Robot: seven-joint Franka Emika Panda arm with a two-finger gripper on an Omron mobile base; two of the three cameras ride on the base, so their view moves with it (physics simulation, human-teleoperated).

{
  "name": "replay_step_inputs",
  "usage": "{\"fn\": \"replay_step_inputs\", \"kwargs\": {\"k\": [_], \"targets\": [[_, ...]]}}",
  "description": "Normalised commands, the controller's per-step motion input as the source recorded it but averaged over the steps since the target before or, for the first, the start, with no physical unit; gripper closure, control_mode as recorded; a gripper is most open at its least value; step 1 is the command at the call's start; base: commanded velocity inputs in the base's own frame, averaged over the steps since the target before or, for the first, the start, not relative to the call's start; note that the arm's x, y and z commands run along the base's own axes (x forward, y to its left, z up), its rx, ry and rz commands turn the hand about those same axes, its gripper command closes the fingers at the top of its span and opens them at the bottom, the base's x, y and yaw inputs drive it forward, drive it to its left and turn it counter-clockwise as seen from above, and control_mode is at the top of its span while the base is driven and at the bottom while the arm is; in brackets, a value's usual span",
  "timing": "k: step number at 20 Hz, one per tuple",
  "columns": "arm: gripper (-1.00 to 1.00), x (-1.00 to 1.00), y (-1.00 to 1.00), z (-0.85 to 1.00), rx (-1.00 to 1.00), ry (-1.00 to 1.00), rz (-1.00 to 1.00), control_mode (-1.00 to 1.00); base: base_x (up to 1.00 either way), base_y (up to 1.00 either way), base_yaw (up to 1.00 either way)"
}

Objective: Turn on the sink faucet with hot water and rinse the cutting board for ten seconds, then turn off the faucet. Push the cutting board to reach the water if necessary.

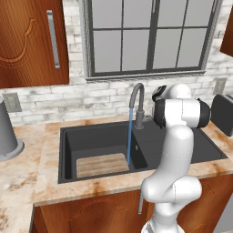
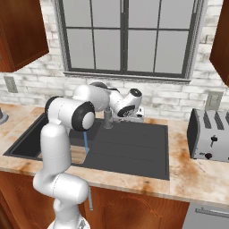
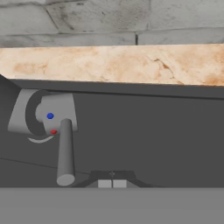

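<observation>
Fingers (image 3: 112, 184) closed just beside faucet lever (image 3: 65, 151).

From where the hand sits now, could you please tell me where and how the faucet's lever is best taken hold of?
Take the lever near its free rounded end, away from the base. It is a slim straight rod, so the pincer, now shut beside it, would have to open and close across its width. Come from the open drainboard side of the sink; the base blocks the other end.
</observation>
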Motion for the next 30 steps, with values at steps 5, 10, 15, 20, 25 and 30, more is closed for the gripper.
{"fn": "replay_step_inputs", "kwargs": {"k": [5, 10, 15, 20, 25, 30], "targets": [[1.00, 0.00, 0.00, 0.00, 0.00, 0.00, 0.00, -1.00, 0.00, 0.00, 0.00], [1.00, 0.00, 0.00, 0.00, 0.00, 0.00, 0.00, -1.00, 0.00, 0.00, 0.00], [1.00, 0.00, 0.00, 0.00, 0.00, 0.00, 0.00, -1.00, 0.00, 0.00, 0.00], [1.00, 0.00, 0.00, 0.00, 0.00, 0.00, 0.00, -1.00, 0.00, 0.00, 0.00], [1.00, 0.00, 0.00, 0.00, 0.00, 0.00, 0.00, -1.00, 0.00, 0.00, 0.00], [1.00, 0.00, 0.00, 0.00, 0.00, 0.00, 0.00, -1.00, 0.00, 0.00, 0.00]]}}
